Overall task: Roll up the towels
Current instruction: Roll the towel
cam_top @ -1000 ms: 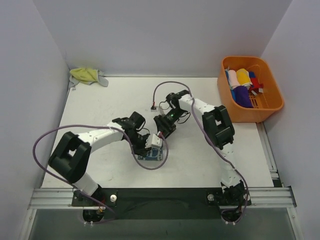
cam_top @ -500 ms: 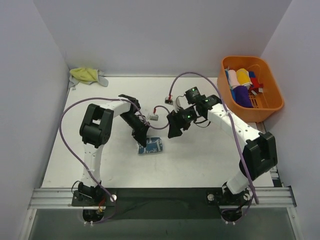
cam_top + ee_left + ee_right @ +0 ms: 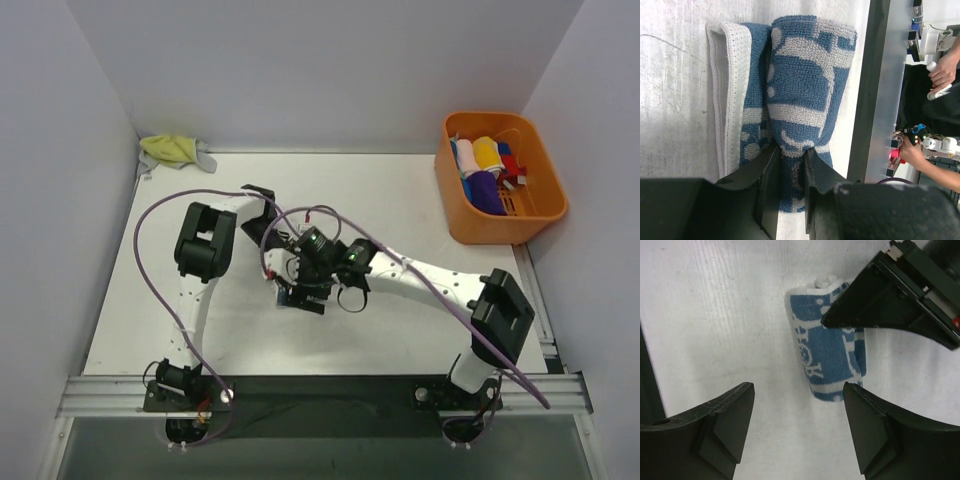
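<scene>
The blue-and-white patterned towel (image 3: 805, 85) lies on the white table, partly rolled, with a flat white-edged flap (image 3: 722, 100) to the left of the roll. My left gripper (image 3: 792, 152) is shut on the near end of the roll. My right gripper (image 3: 797, 390) hangs open above the table, with the towel's other end (image 3: 827, 355) just beyond its fingertips and nothing between them. The left gripper's black finger (image 3: 890, 305) shows there, on the towel. In the top view both grippers cover most of this towel (image 3: 296, 300). The yellow-green towel (image 3: 175, 150) lies crumpled in the back left corner.
An orange basket (image 3: 540, 215) with several rolled cloths stands at the back right. Purple cables (image 3: 150, 240) loop off both arms above the table. White walls close in the left, back and right sides.
My right arm has shifted a little above the blue towel, and its jaws have opened wider. The left gripper has stayed shut on the roll.
</scene>
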Controlling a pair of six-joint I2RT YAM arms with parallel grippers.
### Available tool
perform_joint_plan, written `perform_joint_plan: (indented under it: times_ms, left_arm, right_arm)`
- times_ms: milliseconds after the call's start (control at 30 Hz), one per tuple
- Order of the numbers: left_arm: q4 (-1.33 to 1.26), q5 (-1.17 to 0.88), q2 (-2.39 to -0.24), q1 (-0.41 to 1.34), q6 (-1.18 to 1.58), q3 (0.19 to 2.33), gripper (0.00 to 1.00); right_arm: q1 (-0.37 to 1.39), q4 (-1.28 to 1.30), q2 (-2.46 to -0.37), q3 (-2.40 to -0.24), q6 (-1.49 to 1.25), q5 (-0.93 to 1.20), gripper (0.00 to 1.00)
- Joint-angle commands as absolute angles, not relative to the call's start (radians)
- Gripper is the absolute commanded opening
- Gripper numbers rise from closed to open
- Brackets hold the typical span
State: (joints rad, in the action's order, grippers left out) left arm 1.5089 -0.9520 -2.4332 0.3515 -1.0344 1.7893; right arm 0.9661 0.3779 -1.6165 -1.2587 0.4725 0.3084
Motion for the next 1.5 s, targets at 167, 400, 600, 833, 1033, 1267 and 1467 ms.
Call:
perform_joint_plan:
  times_ms: [167,400,600,833,1033,1267,1467]
  left_arm:
    - [1.476,-0.827,-2.482,0.334,-1.143,1.799,0.28]
    - [1.466,-0.836,-2.470,0.321,-1.155,1.778,0.31]
    - [1.468,-0.848,-2.456,0.319,-1.170,1.764,0.34]
    - [1.459,-0.879,-2.418,0.298,-1.186,1.726,0.43]
    - [1.384,-0.949,-2.300,0.152,-1.147,1.667,0.55]
    - [1.367,-1.055,-2.159,-0.081,-1.131,1.577,0.61]
    - [1.212,-1.019,-1.917,-0.192,-1.109,1.366,0.61]
  right_arm:
    - [1.049,0.101,-1.773,-1.174,0.713,0.054,0.72]
    - [1.045,0.068,-1.856,-1.106,0.750,0.072,0.62]
    - [1.017,0.081,-1.900,-1.075,0.733,0.130,0.23]
    - [0.985,0.224,-1.927,-1.140,0.677,0.280,0.00]
    - [0.916,0.429,-1.948,-1.242,0.563,0.530,0.00]
    - [0.818,0.567,-2.071,-1.373,0.459,0.786,0.00]
    - [0.753,0.705,-2.210,-1.532,0.400,0.992,0.00]
